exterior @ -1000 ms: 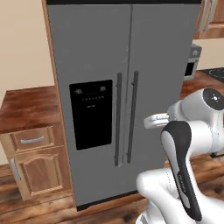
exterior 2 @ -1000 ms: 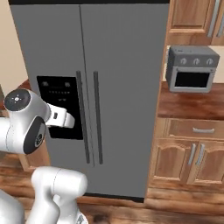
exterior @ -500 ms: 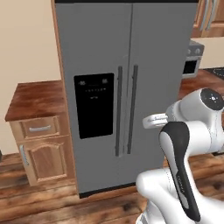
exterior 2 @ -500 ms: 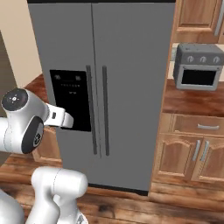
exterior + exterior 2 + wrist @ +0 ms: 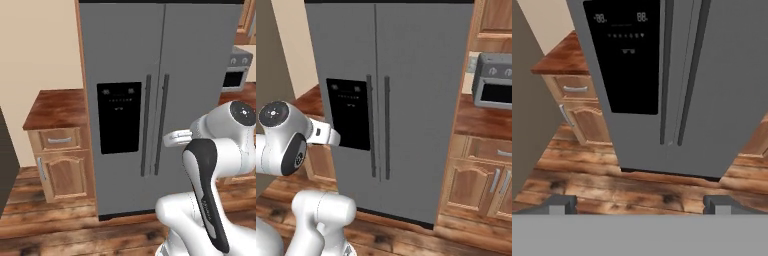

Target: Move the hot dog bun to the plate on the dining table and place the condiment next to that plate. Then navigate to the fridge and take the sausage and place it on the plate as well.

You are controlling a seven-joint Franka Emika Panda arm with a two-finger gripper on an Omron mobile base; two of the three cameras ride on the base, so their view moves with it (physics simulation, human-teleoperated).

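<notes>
The tall grey fridge (image 5: 190, 75) (image 5: 421, 100) (image 5: 722, 75) stands right in front of me with both doors shut. Its black dispenser panel (image 5: 119, 117) (image 5: 348, 114) (image 5: 624, 55) is on the left door, and two vertical handles (image 5: 155, 125) meet at the middle seam. My gripper (image 5: 641, 204) is open and holds nothing; it points at the fridge's lower half from a short way off. The hot dog bun, plate, dining table, condiment and sausage are out of view.
A low wood cabinet with a reddish-brown top (image 5: 57, 107) (image 5: 564, 55) adjoins the fridge's left side. A grey toaster oven (image 5: 493, 80) (image 5: 237, 70) sits on the counter to the right, above cabinets (image 5: 481, 175). Plank floor (image 5: 637, 185) lies below. A dark panel (image 5: 527, 125) stands at far left.
The whole picture has slid to the right in both base views, so the base has turned to the left and backed off a little. The arm keeps its pose and the gripper stays open.
</notes>
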